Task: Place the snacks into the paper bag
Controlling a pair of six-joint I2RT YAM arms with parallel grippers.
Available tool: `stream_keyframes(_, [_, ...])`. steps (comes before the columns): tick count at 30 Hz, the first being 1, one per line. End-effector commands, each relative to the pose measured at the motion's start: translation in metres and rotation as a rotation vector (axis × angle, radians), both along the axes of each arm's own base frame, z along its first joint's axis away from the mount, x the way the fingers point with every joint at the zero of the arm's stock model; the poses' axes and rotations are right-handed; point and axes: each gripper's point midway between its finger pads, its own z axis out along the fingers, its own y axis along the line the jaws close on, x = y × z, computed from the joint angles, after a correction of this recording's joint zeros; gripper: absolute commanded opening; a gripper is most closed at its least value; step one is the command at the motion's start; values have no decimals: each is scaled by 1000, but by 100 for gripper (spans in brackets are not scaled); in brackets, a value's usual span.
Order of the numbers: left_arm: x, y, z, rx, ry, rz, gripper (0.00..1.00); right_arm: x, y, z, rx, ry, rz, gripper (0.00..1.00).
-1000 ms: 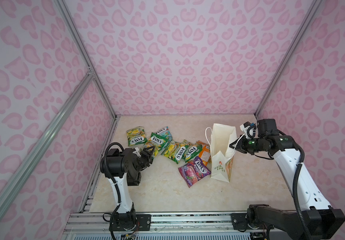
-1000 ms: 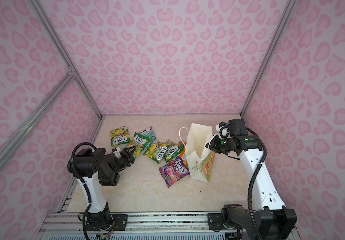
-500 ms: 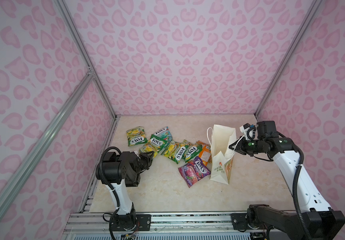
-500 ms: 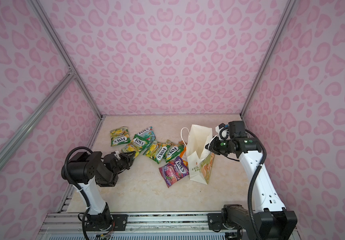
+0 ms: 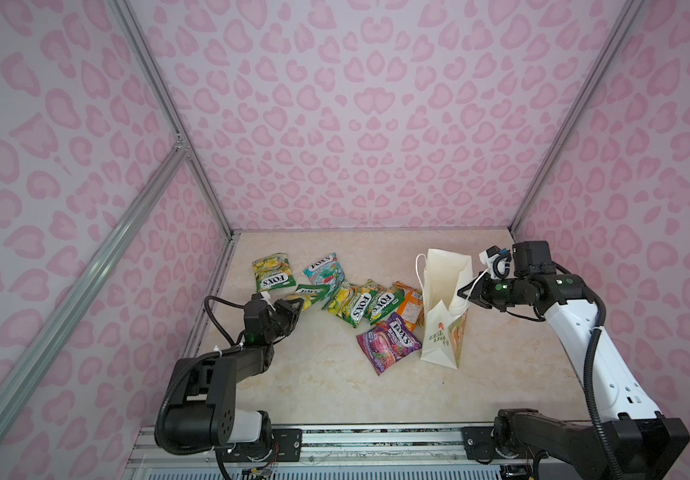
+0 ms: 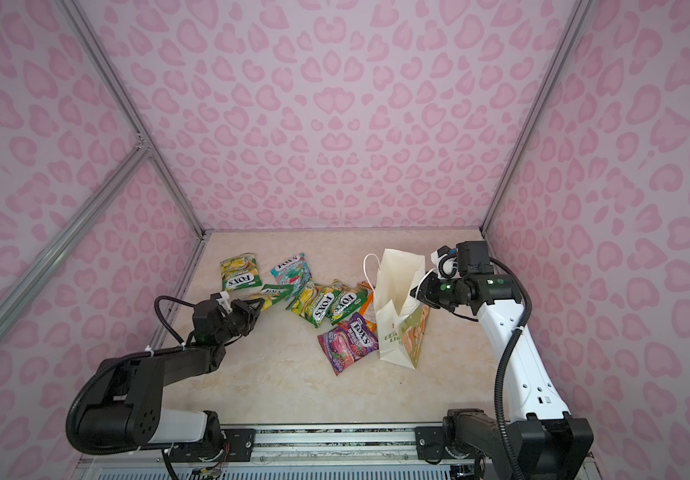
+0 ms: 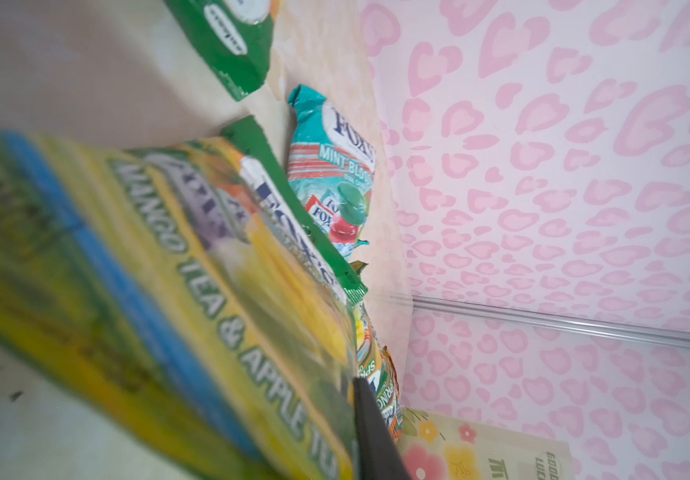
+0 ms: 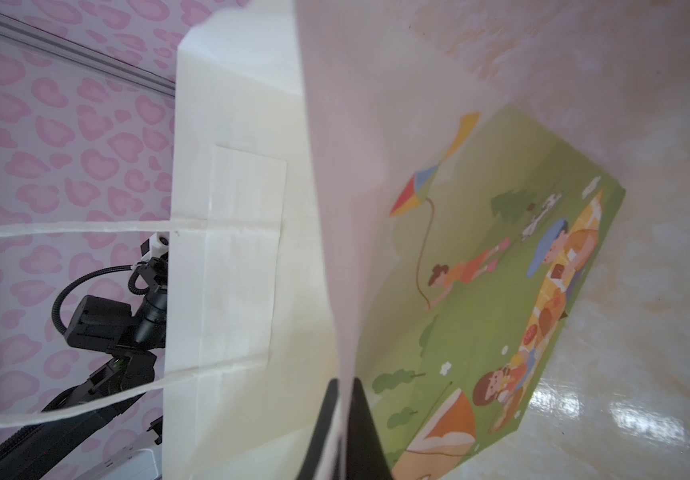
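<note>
Left claw (image 5: 298, 308) nipping a glossy green-yellow candy pouch (image 5: 310, 292); right claw (image 5: 465, 296) pinching the white paper carrier bag (image 5: 445, 274).
Lift high, clear the bag's rim, release inside.

Pink heart-print walls (image 5: 368, 124), silver aluminium frame struts (image 5: 85, 266), glossy beige marble-look floor (image 5: 335, 386), soft even light

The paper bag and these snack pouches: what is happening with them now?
The right gripper pinches one wall of the upright paper bag, holding its mouth open. The left gripper grips a green-yellow pouch at the left end of the pile. The other pouches lie on the table beside the bag.
</note>
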Motion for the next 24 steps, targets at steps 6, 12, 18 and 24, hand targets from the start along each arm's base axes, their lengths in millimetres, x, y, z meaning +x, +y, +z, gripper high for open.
stream_keyframes(6, [-28, 18, 37, 261, 18, -11, 14, 4, -2, -1, -11, -23, -2, 0])
stream_keyframes(12, [-43, 15, 78, 326, -53, -54, 14, 5, -2, -2, -15, -21, -1, 0])
stream_keyframes(18, [-61, 11, 152, 440, -181, -117, 14, 6, -3, -3, -23, -19, 0, 0])
stream_keyframes(24, [-75, -4, 214, 510, -324, -215, 15, 6, -3, -4, -25, -22, 3, 0])
